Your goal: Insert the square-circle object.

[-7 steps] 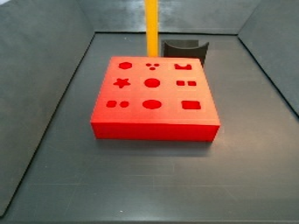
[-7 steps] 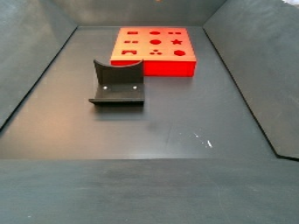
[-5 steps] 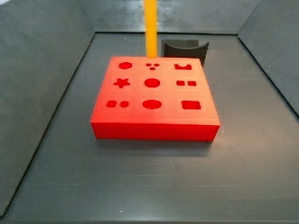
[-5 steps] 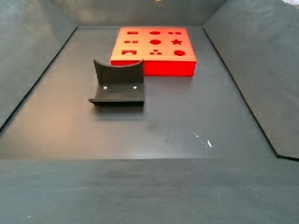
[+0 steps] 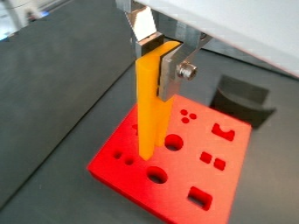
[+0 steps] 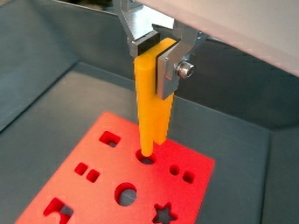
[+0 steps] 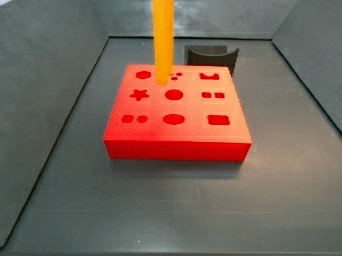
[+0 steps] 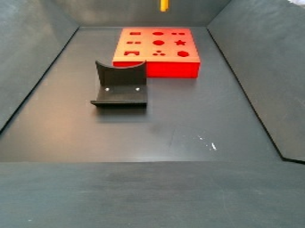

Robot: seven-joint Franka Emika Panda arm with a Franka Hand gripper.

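Silver finger plates of the gripper [image 5: 163, 54] clench the upper end of the square-circle object [image 5: 152, 101], holding the smooth orange-yellow bar upright so its lower end hangs over the middle holes of the red block [image 7: 175, 112]. That matte block carries star, round and square cut-outs. A dark fixture [image 8: 119, 85] stands apart on the grey floor.

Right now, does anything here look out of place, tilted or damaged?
Nothing stands out. The gripper holds the orange bar upright between its jaws, above the red block, with its lower end over the holes. The block lies flat on the floor, and the dark curved piece stands apart from it.
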